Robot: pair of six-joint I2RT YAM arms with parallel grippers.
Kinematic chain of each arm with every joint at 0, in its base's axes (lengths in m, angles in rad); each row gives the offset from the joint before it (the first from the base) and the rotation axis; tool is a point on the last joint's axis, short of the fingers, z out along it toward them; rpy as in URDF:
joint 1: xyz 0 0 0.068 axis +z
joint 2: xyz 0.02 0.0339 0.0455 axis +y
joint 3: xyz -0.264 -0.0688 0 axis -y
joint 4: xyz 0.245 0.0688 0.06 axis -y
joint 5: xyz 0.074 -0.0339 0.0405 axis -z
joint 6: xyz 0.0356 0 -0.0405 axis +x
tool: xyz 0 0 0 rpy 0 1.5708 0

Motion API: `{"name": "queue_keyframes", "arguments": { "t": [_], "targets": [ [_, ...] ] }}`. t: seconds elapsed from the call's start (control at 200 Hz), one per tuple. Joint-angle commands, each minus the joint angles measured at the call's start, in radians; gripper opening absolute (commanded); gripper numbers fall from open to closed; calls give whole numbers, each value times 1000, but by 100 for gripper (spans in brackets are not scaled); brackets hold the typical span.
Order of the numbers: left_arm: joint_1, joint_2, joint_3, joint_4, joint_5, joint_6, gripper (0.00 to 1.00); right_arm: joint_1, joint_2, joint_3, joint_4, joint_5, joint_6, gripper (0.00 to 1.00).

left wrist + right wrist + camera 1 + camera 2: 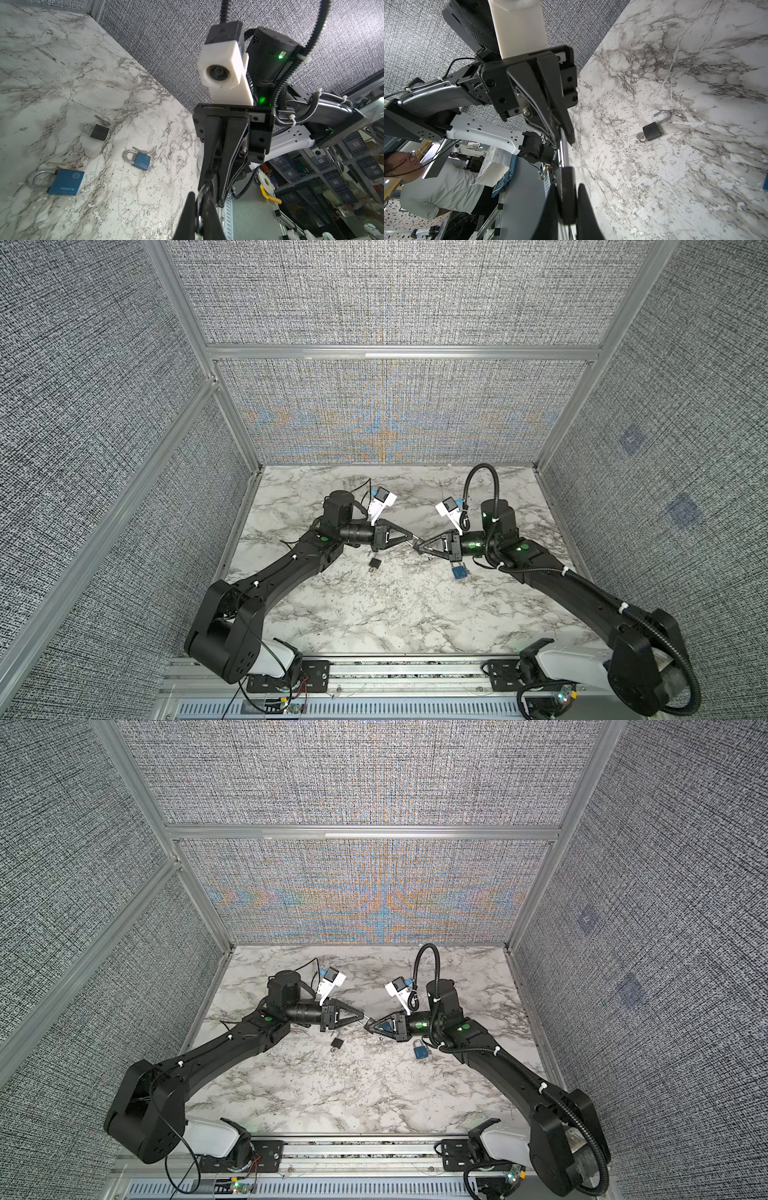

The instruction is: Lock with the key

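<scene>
Both grippers meet fingertip to fingertip above the middle of the marble table. My right gripper is shut on the body of a small black padlock, seen edge-on. A silver rod, which looks like its shackle, sticks out of that body into my left gripper, which is shut on it. In both top views the left gripper and right gripper almost touch, with only a thin silver piece between them. The held padlock's key is hidden.
Below the left gripper, a second black padlock lies on the table with its shackle open and a key in it. A blue padlock lies by the right wrist. The left wrist view shows a large blue, a small blue and a black padlock, each with keys.
</scene>
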Motion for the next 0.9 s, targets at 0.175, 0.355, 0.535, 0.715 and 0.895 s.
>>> {"name": "queue_keyframes", "arguments": {
  "t": [0.175,0.355,0.535,0.715,0.895],
  "targets": [
    [0,-5,-7,-24,-58,26,0,2,-16,0,157,-80,61,0],
    [1,-4,-12,-14,-60,20,0,3,-16,-4,176,-80,77,0],
    [0,-1,-20,1,-58,7,0,3,-16,-6,196,-75,89,0],
    [1,0,-43,44,-58,-18,0,2,-9,-8,220,-73,105,0],
    [-2,-1,-62,72,-51,-43,0,3,-9,-6,238,-68,118,0]
  ]
}}
